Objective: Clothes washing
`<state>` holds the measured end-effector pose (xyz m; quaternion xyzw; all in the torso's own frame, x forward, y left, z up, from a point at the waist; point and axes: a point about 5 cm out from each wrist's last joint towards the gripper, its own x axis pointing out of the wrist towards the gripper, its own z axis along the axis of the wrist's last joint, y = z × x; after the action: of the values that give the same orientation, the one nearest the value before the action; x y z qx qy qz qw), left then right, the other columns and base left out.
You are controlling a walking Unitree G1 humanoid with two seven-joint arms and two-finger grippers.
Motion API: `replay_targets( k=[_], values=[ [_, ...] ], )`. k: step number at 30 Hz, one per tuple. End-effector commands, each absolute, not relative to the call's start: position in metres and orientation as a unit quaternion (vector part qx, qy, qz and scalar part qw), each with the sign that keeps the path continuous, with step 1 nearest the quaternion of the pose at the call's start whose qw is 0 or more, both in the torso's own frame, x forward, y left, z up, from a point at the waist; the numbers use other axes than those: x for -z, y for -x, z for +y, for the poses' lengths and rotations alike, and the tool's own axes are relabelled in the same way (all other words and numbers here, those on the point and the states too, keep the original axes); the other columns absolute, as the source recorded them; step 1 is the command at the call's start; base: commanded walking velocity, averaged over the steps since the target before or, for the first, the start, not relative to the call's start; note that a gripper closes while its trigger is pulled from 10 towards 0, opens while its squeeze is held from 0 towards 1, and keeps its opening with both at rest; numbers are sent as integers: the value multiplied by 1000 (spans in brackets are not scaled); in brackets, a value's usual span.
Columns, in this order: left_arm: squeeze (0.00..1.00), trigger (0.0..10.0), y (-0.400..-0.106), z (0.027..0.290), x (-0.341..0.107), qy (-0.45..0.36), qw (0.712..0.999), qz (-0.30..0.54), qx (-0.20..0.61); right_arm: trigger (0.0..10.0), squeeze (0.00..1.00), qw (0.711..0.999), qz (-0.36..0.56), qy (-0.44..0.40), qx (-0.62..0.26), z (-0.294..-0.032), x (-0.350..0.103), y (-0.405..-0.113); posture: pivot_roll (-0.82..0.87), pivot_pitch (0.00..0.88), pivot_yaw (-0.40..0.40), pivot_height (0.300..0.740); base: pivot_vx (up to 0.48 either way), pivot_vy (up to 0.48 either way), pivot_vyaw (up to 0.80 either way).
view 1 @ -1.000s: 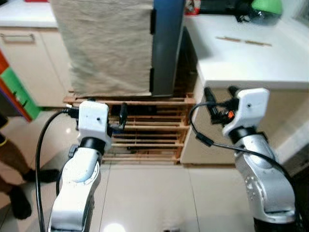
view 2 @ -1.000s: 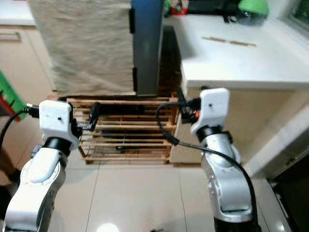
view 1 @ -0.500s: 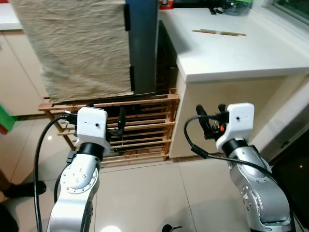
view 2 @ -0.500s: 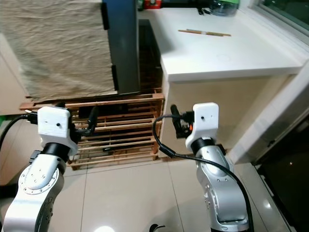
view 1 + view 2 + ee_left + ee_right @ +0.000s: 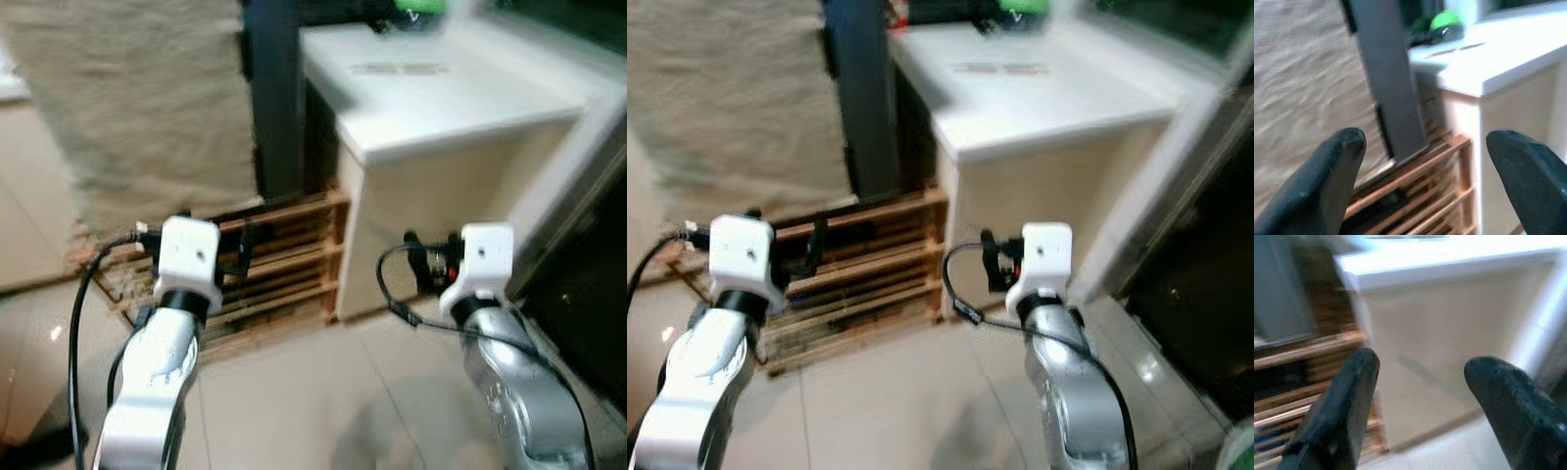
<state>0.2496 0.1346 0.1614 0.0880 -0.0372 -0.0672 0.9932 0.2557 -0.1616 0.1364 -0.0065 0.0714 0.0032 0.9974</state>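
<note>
Swinging to the robot's right since the earlier pictures, the head camera is now blurring the whole scene, so the counter and rack are sliding leftward in view while the things themselves are not moving. Nearest, the left gripper (image 5: 247, 247) and the right gripper (image 5: 419, 264) are both hanging out in front at waist height, each with its two black fingers (image 5: 1337, 166) spread wide and holding nothing. Just beyond them, one slatted wooden rack (image 5: 284, 264) is sitting on the tiled floor (image 5: 294, 401), nearer the left arm. Beside it, one white counter (image 5: 441, 98) is standing ahead of the right arm. Farther back, one beige cloth (image 5: 147, 108) is hanging upright, long axis vertical, against a dark post (image 5: 274, 98); it is lying ahead and to the left, so the left arm is the nearer one. No washing machine can be made out, and the robot is probably walking toward one.
</note>
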Motion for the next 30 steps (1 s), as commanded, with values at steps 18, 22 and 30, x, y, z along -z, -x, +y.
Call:
replay_targets(
  k=[18,22,30],
  values=[
    [0,10000,-251,152,-166,-94,993,-60,27,10000,0,998,60,18,-2,-156,-135,-267,-10,0,-18,740,0,0,-738],
    [0,10000,-249,151,-164,-93,994,-55,28,10000,0,998,67,7,-7,-157,-131,-268,-5,0,-20,740,64,0,-364],
    [0,10000,-249,156,-170,-107,992,-60,28,10000,0,997,48,13,-51,-143,-138,-273,1,0,-20,740,272,0,0]
  ],
)
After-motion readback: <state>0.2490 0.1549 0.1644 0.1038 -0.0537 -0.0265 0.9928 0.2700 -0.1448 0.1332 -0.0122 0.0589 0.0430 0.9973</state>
